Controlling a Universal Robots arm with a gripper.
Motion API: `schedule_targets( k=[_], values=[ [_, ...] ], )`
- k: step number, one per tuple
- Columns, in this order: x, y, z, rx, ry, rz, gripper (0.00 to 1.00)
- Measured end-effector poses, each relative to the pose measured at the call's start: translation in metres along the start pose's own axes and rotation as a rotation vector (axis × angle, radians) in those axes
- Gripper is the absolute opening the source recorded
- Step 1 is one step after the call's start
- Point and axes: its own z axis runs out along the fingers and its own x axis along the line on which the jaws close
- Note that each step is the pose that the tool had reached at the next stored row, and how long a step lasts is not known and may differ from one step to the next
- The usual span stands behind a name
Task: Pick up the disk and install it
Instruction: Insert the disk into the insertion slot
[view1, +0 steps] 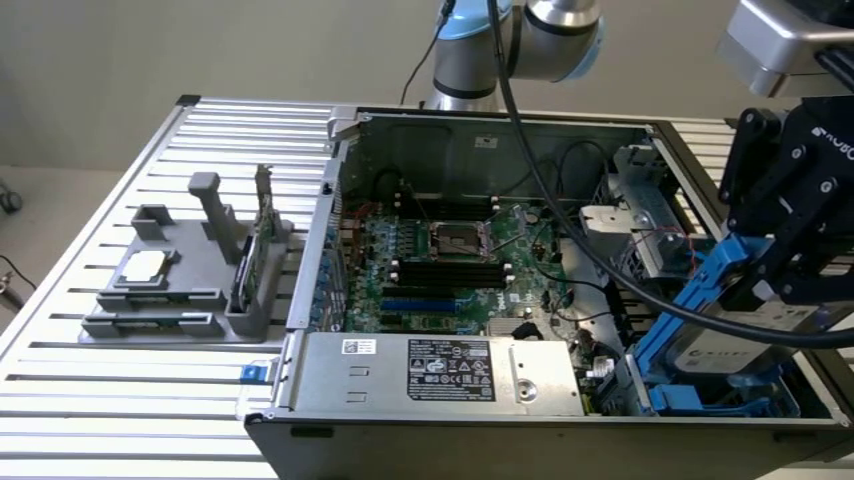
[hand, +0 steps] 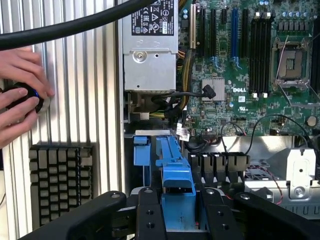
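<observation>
The disk (view1: 721, 345) is a silver drive in a blue plastic carrier. It hangs tilted over the front corner of the open computer case (view1: 310, 300), at the exterior view's right. My gripper (view1: 781, 300) comes down from above and is shut on it. In the wrist view the blue carrier of the disk (hand: 177, 182) sits between the two black fingers (hand: 150, 212) of the gripper (hand: 182, 215). Its lower end is at a blue drive bay (hand: 142, 150) in the case. I cannot tell whether they touch.
A grey power supply (view1: 427, 370) and the green motherboard (view1: 441, 260) fill the case beside the bay. A grey fixture (view1: 174, 300) at the exterior view's left holds a processor chip (view1: 144, 265) and a green card (view1: 247, 260). A person's hands (hand: 20, 95) rest near a keyboard (hand: 60, 180).
</observation>
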Motion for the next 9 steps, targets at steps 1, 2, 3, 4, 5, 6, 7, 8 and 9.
schedule_targets(
  k=[1, 2, 3, 4, 5, 6, 7, 8, 9],
  values=[
    [-0.0001, 0.0000, 0.0003, 0.0001, 0.0004, 0.000, 0.33],
    [-0.0002, 0.0000, 0.0007, 0.0001, 0.0007, 0.000, 0.33],
    [-0.0003, 0.0000, 0.0011, 0.0002, 0.0009, 0.000, 0.33],
    [-0.0005, 0.0000, 0.0016, 0.0001, 0.0008, 0.000, 0.33],
    [-0.0007, 0.0000, 0.0018, 0.0002, 0.0015, 0.000, 0.34],
    [-0.0008, 0.0000, 0.0022, 0.0003, 0.0017, 0.000, 0.34],
    [-0.0010, 0.0000, 0.0026, 0.0003, 0.0018, 0.000, 0.41],
    [-0.0013, 0.0000, 0.0031, 0.0004, 0.0020, 0.000, 0.41],
    [-0.0015, 0.0000, 0.0035, 0.0004, 0.0024, 0.000, 0.41]
  ],
)
